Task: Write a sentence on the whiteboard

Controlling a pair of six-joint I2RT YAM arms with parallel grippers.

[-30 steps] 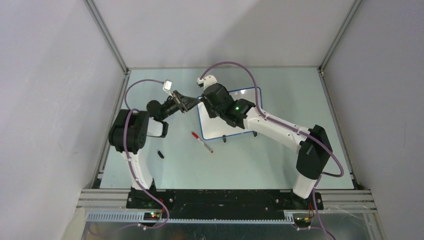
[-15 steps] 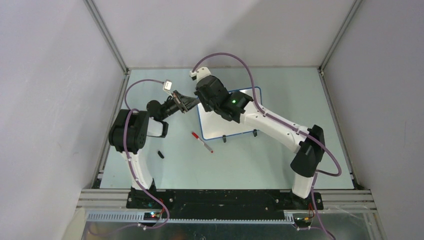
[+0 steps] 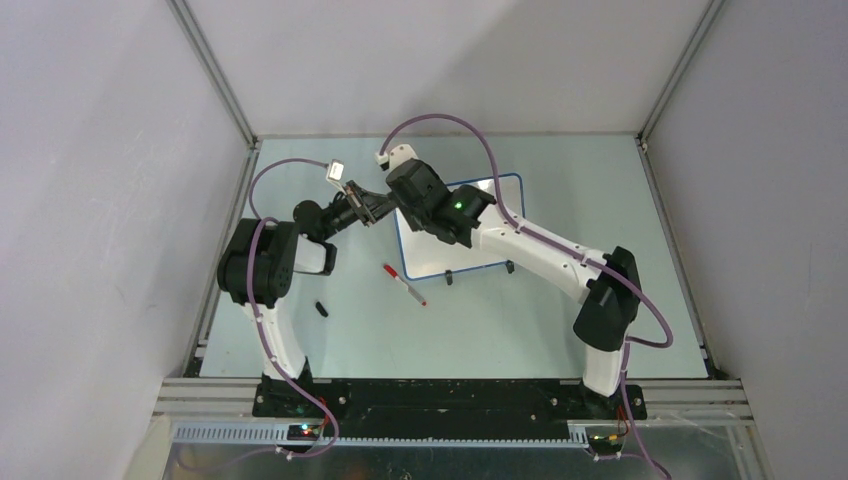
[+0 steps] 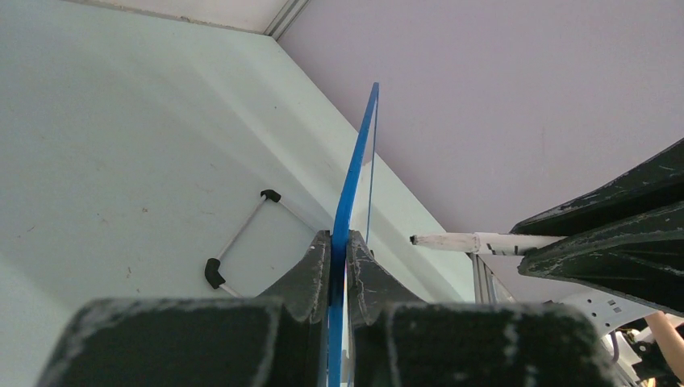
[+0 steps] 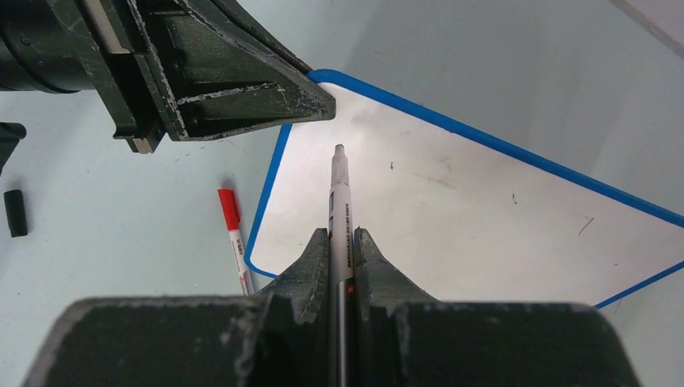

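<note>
Left fingers clamp the whiteboard by its blue rim; right fingers clamp an uncapped marker, tip pointing over the board's face.

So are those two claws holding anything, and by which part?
Yes. The left gripper clamps the whiteboard by its blue edge near a corner; the right gripper pinches a marker around its barrel, tip toward the board.

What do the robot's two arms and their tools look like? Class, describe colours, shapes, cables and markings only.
Both the left arm and right arm have white links between bulky black joint housings, each trailed by a looping purple cable. A green light glows near the right wrist. The left tool and right tool have dark, tapering fingers scuffed with pale scratches.
</note>
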